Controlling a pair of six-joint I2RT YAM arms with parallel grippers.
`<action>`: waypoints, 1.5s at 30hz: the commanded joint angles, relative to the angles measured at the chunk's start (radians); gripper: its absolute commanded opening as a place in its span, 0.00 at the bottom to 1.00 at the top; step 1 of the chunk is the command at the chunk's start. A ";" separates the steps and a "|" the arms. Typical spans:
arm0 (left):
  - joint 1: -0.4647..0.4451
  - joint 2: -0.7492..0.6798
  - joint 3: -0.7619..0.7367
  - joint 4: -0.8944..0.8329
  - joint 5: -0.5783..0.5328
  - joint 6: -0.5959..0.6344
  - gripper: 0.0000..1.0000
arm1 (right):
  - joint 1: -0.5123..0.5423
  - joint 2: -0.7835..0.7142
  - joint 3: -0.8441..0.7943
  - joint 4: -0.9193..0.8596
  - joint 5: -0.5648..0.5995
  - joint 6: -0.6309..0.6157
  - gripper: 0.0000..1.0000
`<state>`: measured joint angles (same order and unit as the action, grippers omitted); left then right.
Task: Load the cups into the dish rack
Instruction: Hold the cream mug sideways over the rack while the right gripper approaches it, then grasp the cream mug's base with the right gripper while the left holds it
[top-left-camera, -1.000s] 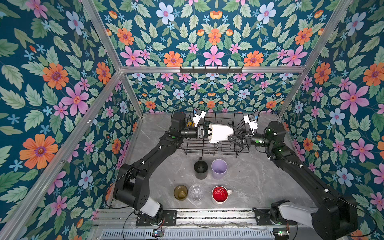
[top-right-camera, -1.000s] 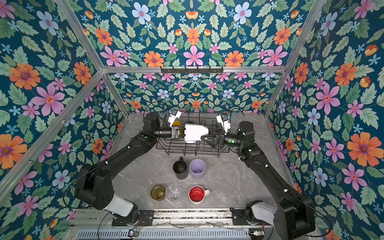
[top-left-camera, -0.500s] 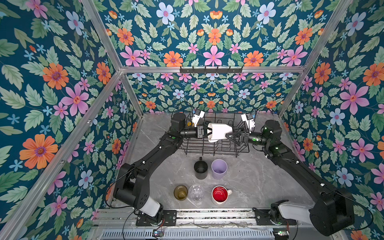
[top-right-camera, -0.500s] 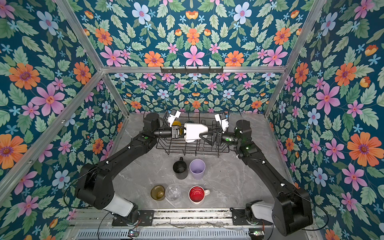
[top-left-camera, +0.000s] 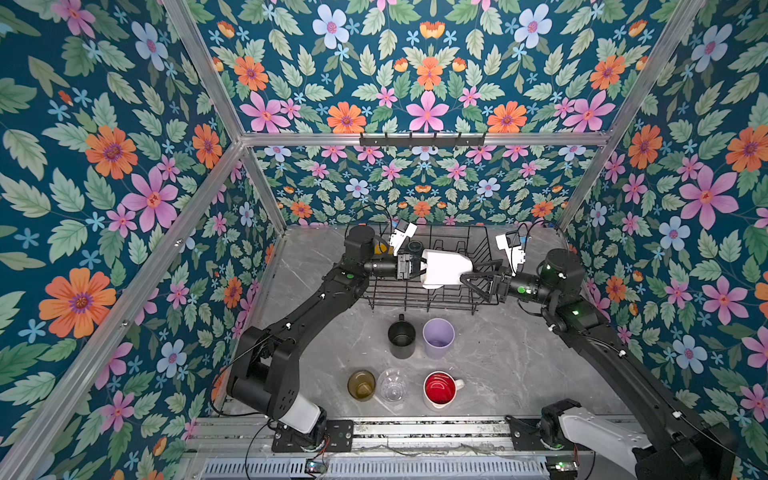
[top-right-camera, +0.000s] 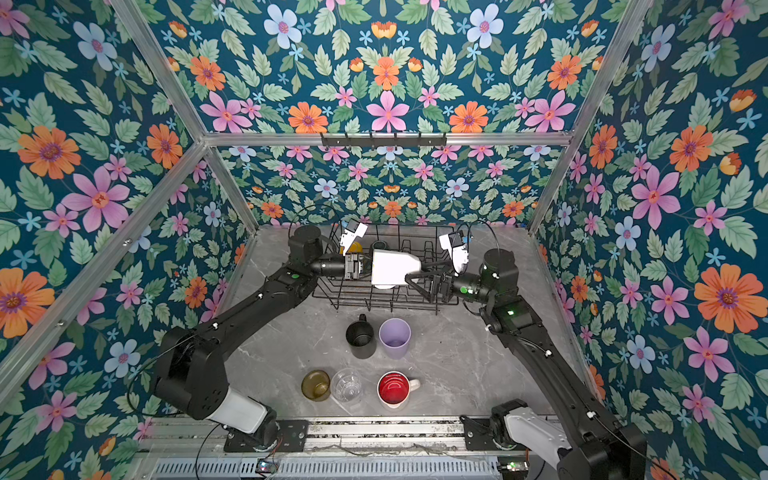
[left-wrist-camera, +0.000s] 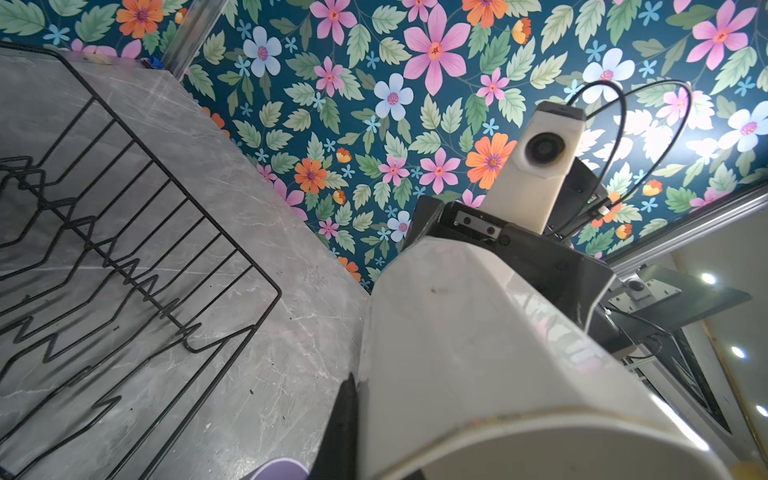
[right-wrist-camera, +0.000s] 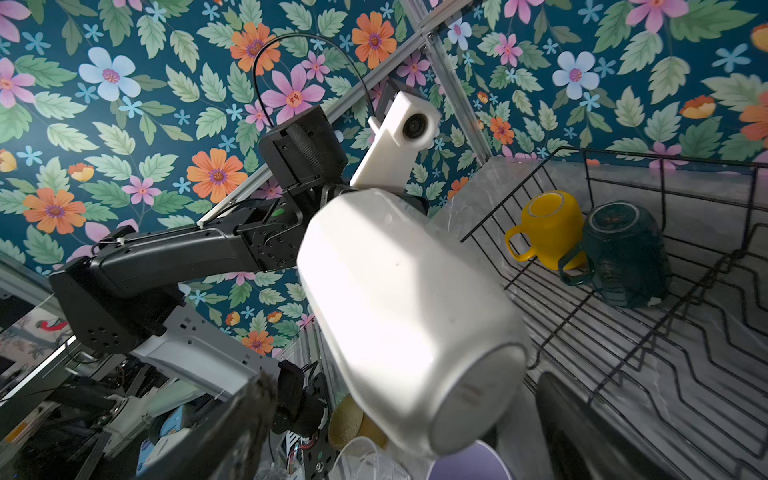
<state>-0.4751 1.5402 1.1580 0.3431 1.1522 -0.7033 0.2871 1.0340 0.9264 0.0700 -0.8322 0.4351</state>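
Observation:
My left gripper (top-left-camera: 419, 266) is shut on the rim of the cream mug (top-left-camera: 444, 269), holding it on its side above the black wire dish rack (top-left-camera: 419, 300); one finger (left-wrist-camera: 345, 424) lies against the mug's outer wall. My right gripper (top-left-camera: 467, 272) is open, its fingers (right-wrist-camera: 232, 428) either side of the mug's base (right-wrist-camera: 478, 399). A yellow mug (right-wrist-camera: 544, 228) and a teal mug (right-wrist-camera: 623, 257) lie in the rack's far left corner. On the table in front stand a black mug (top-left-camera: 401, 340), lilac tumbler (top-left-camera: 438, 337), olive glass (top-left-camera: 361, 385), clear glass (top-left-camera: 392, 386) and red-inside mug (top-left-camera: 439, 388).
The rack's upright dividers (left-wrist-camera: 124, 266) run along its floor below the held mug. A black hook rail (top-left-camera: 422, 139) hangs high on the back wall. Flowered walls close in the grey marble table (top-left-camera: 519, 353) on three sides.
My right gripper has moved slightly right, and its open fingers still flank the mug's base. The left gripper and mug have stayed put.

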 joint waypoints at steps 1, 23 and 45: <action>0.003 -0.002 0.008 0.102 0.042 -0.020 0.00 | -0.021 -0.025 -0.009 -0.028 -0.014 -0.012 0.97; 0.001 0.015 -0.029 0.261 0.090 -0.126 0.00 | 0.009 0.110 0.030 0.143 -0.163 0.038 0.97; -0.007 0.023 -0.035 0.278 0.105 -0.141 0.00 | 0.106 0.271 0.112 0.212 -0.196 0.087 0.85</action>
<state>-0.4797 1.5646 1.1202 0.5388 1.2289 -0.8371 0.3874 1.3003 1.0328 0.2588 -1.0348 0.5201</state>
